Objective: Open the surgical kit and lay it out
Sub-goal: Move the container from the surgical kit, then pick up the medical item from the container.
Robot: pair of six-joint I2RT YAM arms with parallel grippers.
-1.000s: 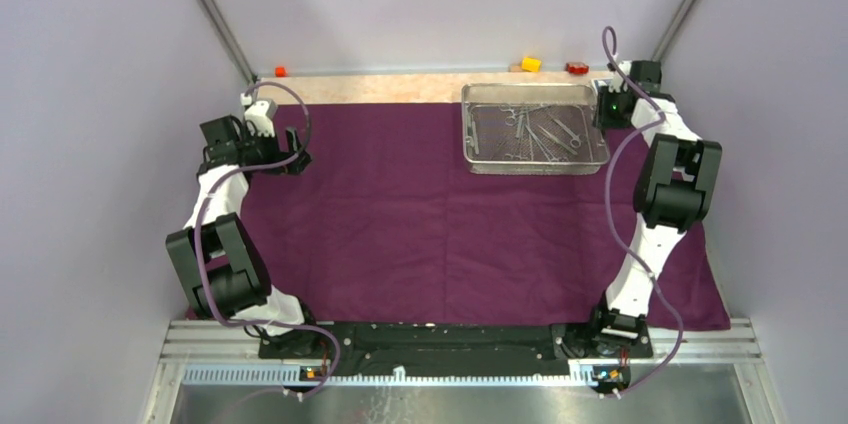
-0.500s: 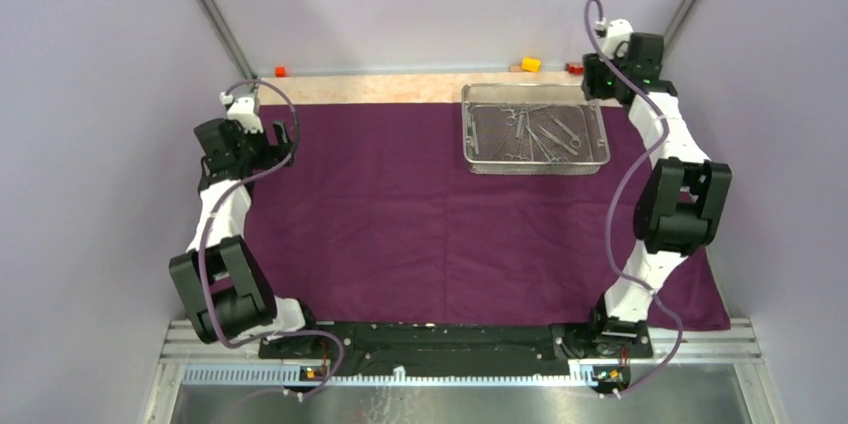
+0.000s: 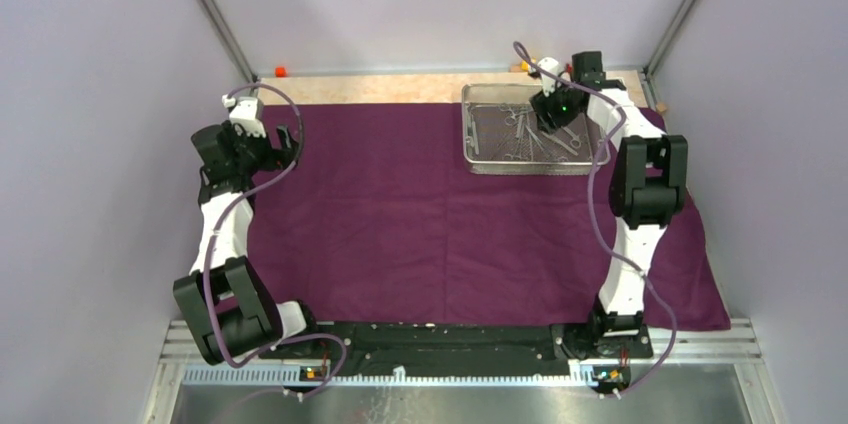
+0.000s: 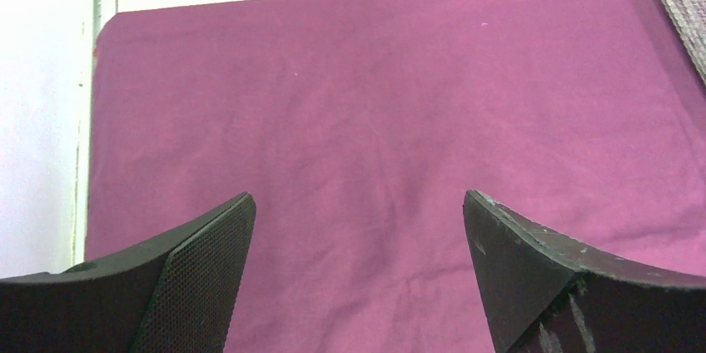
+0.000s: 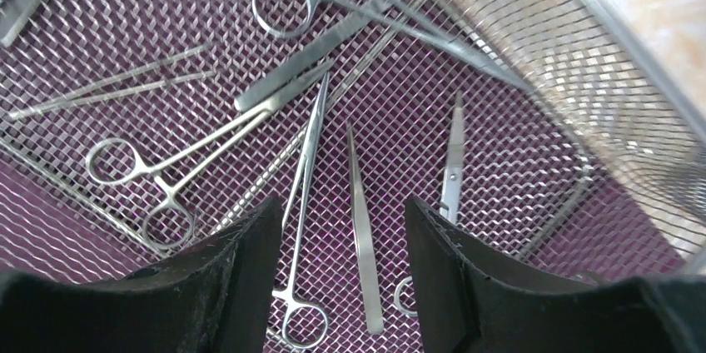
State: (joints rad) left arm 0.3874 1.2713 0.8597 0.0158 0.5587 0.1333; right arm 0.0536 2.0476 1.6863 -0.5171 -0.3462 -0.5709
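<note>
The dark purple cloth wrap lies spread flat over the table. The silver wire-mesh tray stands on its back right part. My right gripper hangs open just above the tray's inside. In the right wrist view its jaws straddle a slim pair of tweezers lying on the mesh, without touching it. A ring-handled clamp lies beside the left finger and another clamp farther left. My left gripper stands wide open and empty above the cloth near its back left corner.
Scissors and more steel tools lie in the tray, whose wire wall rises on the right. A small red block and a yellow block sit on the bare wooden strip behind the cloth. Grey walls close both sides.
My right arm has swung left from the tray's right end to above its inside, and its jaws have opened wider. My left arm has lifted a little.
</note>
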